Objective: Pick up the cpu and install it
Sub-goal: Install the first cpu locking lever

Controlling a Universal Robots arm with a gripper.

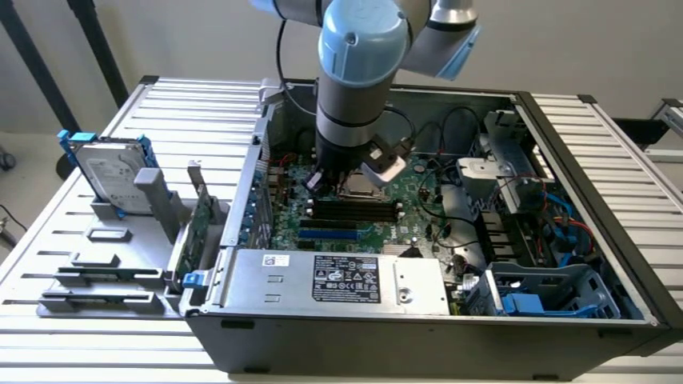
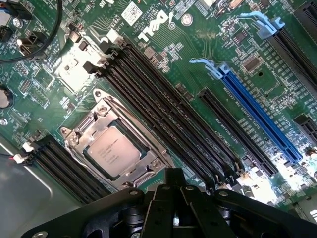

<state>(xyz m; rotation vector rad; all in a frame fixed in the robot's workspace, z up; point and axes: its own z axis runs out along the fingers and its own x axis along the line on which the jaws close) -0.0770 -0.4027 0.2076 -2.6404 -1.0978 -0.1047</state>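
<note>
Down on the green motherboard [image 2: 198,59], you see the small flat silver-grey cpu [image 2: 113,150] lying in its metal socket frame [image 2: 101,111] beside your closed, empty gripper [image 2: 171,198]; it looks light, rigid, fragile, best held by its edges.

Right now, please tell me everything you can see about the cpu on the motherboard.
The cpu is a small flat square chip with a dull silver-grey metal top that carries faint printed lines of text. It lies flat in its socket on the green motherboard, framed by a shiny metal retention bracket whose edges lie along its sides. Black memory slots run along both sides of the socket. The gripper hovers shut just beside it and does not touch it; nothing rests on top of the chip.
</note>
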